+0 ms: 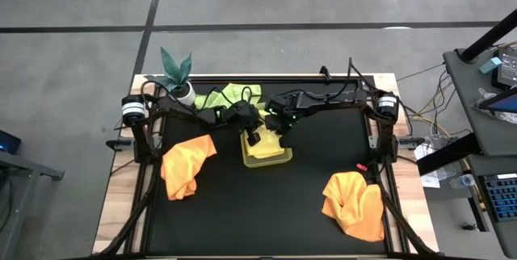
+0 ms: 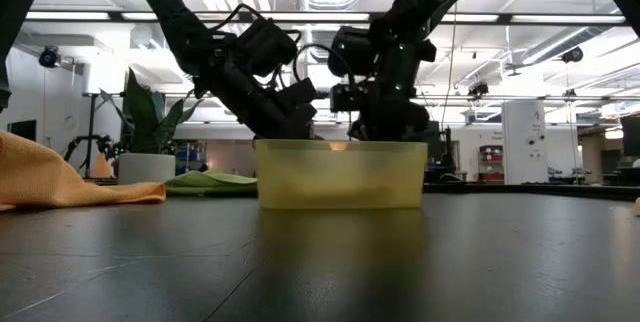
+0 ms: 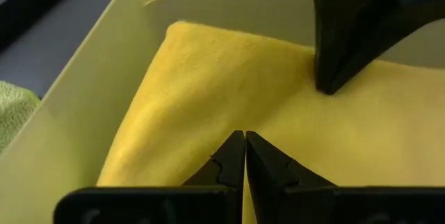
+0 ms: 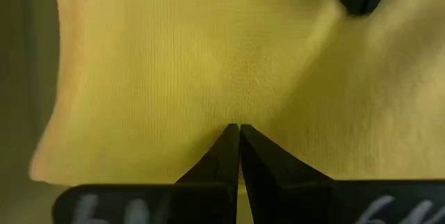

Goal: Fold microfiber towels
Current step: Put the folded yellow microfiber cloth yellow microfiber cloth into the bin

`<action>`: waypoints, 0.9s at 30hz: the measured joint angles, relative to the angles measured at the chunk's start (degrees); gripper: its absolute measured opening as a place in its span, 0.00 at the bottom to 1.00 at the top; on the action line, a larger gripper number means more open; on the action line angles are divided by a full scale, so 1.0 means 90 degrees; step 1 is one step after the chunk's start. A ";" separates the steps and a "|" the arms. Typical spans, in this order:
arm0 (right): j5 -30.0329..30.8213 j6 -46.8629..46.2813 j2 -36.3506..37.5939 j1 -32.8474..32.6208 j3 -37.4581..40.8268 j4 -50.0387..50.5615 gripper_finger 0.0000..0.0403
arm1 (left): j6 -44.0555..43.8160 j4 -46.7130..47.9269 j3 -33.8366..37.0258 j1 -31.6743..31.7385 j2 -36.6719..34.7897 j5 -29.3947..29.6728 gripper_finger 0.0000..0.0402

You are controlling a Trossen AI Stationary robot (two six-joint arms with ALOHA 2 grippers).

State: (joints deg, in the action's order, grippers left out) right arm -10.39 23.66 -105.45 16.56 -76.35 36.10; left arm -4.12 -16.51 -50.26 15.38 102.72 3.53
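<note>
**Both grippers down in the tray, tips on the yellow towel**

Both arms meet over the yellow-green tray [image 1: 279, 160] at the middle of the black table [image 1: 315, 211]. The left gripper [image 3: 245, 140] reaches in with its fingers pressed fully together, tips down on the pale yellow towel [image 3: 208, 92] that lies inside the tray. No fold of cloth shows between those fingers; they touch the towel and grip nothing I can see. The right gripper [image 4: 238, 132] is the same story: fingers closed tight, tips resting on the yellow cloth, nothing pinched between them. In the left wrist view the right arm's dark fingers [image 3: 348, 36] come down onto the same towel a little farther in.

From table height the tray's translucent wall hides the towel, and both grippers dip behind its rim.

Around the tray, an orange towel [image 1: 187, 165] lies crumpled on the left side of the table, and a second orange towel [image 1: 354, 203] sits bunched near the front right corner. A light green towel [image 1: 230, 95] is heaped at the back edge, just beside a potted plant [image 1: 178, 73] in a white pot.
</note>
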 joint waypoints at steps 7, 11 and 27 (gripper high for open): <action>0.0005 -0.0066 0.0136 -0.0007 0.0039 0.0320 0.02 | 0.0058 0.0061 0.0002 0.0000 -0.0074 -0.0018 0.00; 0.0206 -0.0082 0.0288 -0.0005 -0.0107 0.0344 0.02 | 0.0167 0.0114 0.0005 0.0000 -0.0342 -0.0438 0.00; 0.0826 0.0037 -0.0049 0.0470 -0.0180 -0.1001 0.02 | 0.0178 0.0623 -0.0006 -0.0022 -0.0286 -0.0611 0.00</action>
State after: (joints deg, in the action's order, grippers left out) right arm -2.96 23.99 -105.89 20.79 -77.97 27.09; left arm -2.52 -10.91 -50.31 15.18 100.15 -1.97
